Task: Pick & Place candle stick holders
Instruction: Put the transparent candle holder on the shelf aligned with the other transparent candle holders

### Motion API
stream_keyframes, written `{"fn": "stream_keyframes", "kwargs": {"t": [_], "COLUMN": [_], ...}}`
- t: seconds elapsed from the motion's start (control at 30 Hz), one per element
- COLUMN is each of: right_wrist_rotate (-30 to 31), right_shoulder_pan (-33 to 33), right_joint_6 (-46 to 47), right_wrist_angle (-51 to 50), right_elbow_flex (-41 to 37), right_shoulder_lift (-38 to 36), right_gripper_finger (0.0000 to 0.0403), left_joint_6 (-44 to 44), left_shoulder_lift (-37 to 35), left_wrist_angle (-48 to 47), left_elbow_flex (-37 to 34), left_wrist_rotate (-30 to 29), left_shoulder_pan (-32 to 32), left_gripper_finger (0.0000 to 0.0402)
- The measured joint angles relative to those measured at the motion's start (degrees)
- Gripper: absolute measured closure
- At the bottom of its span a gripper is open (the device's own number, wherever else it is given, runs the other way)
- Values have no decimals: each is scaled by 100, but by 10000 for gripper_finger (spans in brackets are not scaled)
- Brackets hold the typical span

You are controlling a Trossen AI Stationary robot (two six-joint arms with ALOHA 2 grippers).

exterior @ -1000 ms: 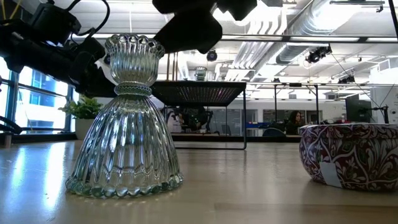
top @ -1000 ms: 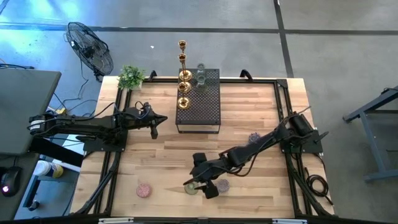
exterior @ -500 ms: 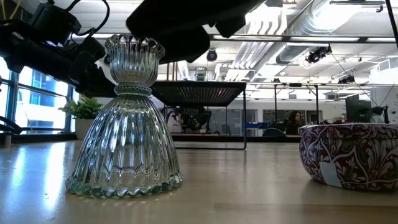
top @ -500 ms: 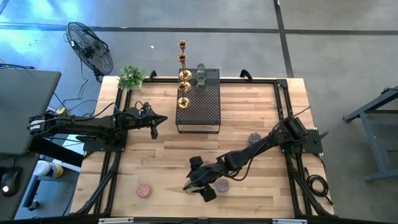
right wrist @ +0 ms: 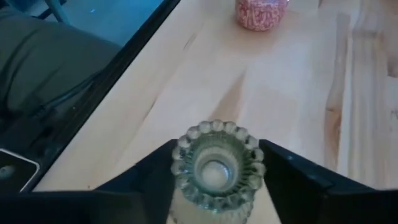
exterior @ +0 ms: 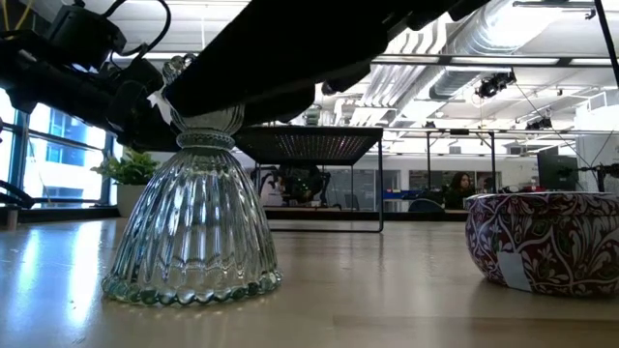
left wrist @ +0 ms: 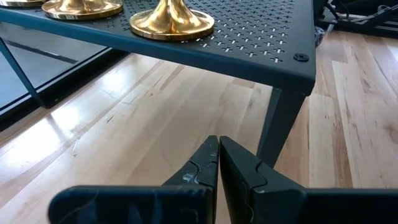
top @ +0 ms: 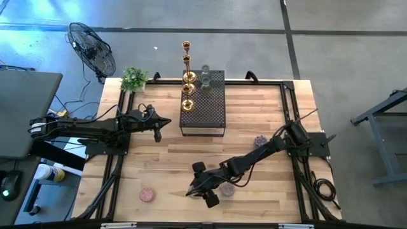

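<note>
I find the right gripper [right wrist: 217, 180] low over the front of the wooden table [top: 254, 114], its fingers [right wrist: 286, 174] standing on either side of the scalloped cup of the clear ribbed glass bell-shaped candle holder [exterior: 193, 232], which sits on the wood; whether they have bitten I cannot tell. The left gripper [left wrist: 217, 163] waits with jaws closed and empty just beside the black perforated metal stand [top: 203, 108]. I judge the task partly done: gold candlesticks [top: 187, 75] and a clear glass holder [top: 205, 77] occupy the stand, while the pink holder [top: 147, 194] and a purple one [top: 259, 141] lie on the table. The low view shows a patterned bowl-like holder [exterior: 546, 242]; the left wrist view shows a gold base [left wrist: 172, 23] on the perforated top
</note>
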Motion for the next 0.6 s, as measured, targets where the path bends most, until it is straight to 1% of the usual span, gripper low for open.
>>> {"fn": "stream_keyframes", "kwargs": {"t": [0.1, 0.13, 0.23, 0.37, 0.47, 0.53, 0.6], "right_wrist_rotate": [-98, -161, -445, -420, 82, 659, 1386], "right_shoulder_pan": [0, -5, -13, -15, -57, -157, -335], "right_joint_6": [-9, -22, -22, -95, -68, 141, 464], "right_wrist_angle": [14, 18, -5, -215, -685, -1161, -1647], "right_elbow_flex": [0, 0, -2, -17, -9, -4, -4], "right_shoulder_lift": [0, 0, -42, -464, -1061, -1481, -1882], "right_gripper_finger": [241, 248, 248, 248, 248, 246, 243], "left_joint_6": [0, 0, -1, -2, -2, -2, 3], "left_shoulder_lift": [0, 0, 0, 1, 0, 2, 1], "left_wrist_angle": [0, 0, 17, 59, 42, 11, 95], "left_elbow_flex": [0, 0, 0, 0, 0, 0, 0], "left_wrist_rotate": [-2, -2, -2, -2, 0, 0, -3], "left_shoulder_pan": [0, -2, -2, 0, 0, -2, -2], "left_gripper_finger": [392, 392, 392, 392, 392, 392, 392]}}
